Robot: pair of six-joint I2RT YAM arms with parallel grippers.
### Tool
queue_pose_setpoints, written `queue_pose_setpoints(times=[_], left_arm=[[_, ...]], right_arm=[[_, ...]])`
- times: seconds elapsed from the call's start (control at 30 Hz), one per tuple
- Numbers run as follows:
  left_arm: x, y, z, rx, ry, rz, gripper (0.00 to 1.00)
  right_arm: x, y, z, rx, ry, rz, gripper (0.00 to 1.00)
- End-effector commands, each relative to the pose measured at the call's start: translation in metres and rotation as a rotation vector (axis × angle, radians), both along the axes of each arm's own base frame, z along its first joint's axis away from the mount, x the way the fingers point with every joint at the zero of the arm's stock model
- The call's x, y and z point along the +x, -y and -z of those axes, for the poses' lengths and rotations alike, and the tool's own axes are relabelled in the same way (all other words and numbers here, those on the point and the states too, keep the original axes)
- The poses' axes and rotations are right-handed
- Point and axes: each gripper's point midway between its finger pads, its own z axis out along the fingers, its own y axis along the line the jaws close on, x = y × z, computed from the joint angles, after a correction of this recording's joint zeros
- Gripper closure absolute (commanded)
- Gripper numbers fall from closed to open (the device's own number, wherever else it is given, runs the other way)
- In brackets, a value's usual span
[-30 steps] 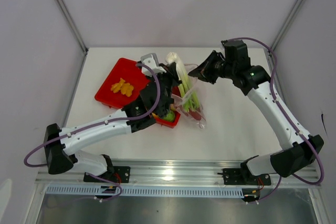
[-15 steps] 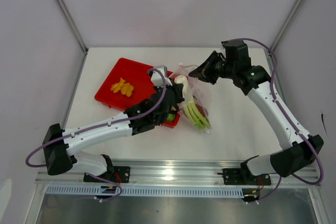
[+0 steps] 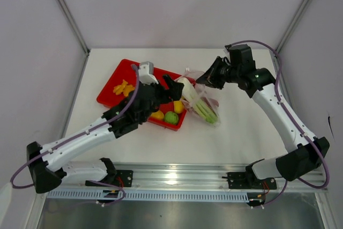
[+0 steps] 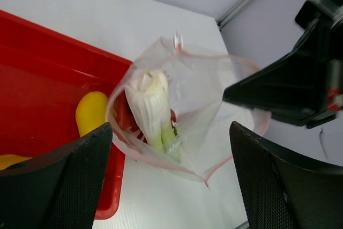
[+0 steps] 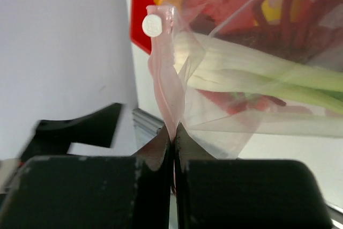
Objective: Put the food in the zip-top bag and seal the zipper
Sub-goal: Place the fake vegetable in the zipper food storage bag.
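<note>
The white table is carrying everything: the red tray is lying on its left half, and the zip-top bag is resting at the tray's right edge. The right gripper is clenching the bag's mouth edge and lifting it, so the pouch is gaping toward the left gripper, which is hovering with its jaws spread and nothing between them. Filling is under way: the leek is lying inside the bag, white end toward the mouth (red chillies seem to be lying beneath it). The next move, I judge, is calling for a pick from the tray, where the yellow fruits, the green fruit and the orange ruffled piece are waiting. The zipper is showing as a thin pink strip, unsealed, edging crinkled clear plastic.
</note>
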Motion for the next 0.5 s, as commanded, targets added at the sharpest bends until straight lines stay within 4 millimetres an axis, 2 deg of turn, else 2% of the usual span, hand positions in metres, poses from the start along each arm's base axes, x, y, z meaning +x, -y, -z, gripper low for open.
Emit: queue_pose_setpoints(times=[0.0, 0.1, 0.27, 0.37, 0.4, 0.47], left_arm=[[-0.001, -0.024, -0.039, -0.027, 0.02, 0.018, 0.1], [0.011, -0.041, -0.032, -0.042, -0.054, 0.031, 0.12], [0.035, -0.062, 0.003, 0.062, -0.161, -0.006, 0.13], [0.044, -0.062, 0.022, 0.119, -0.197, 0.004, 0.13], [0.047, -0.056, 0.041, 0.148, -0.249, 0.022, 0.13], [0.05, -0.045, 0.054, 0.182, -0.296, 0.077, 0.14]], right_arm=[[-0.01, 0.017, -0.001, -0.095, 0.087, -0.024, 1.0], [-0.014, 0.037, 0.014, -0.186, 0.095, 0.001, 1.0], [-0.021, 0.068, 0.033, -0.324, 0.114, 0.049, 1.0], [-0.022, 0.087, 0.042, -0.376, 0.106, 0.09, 1.0], [-0.02, 0.094, 0.043, -0.381, 0.103, 0.11, 1.0], [-0.021, 0.099, 0.047, -0.381, 0.095, 0.113, 1.0]])
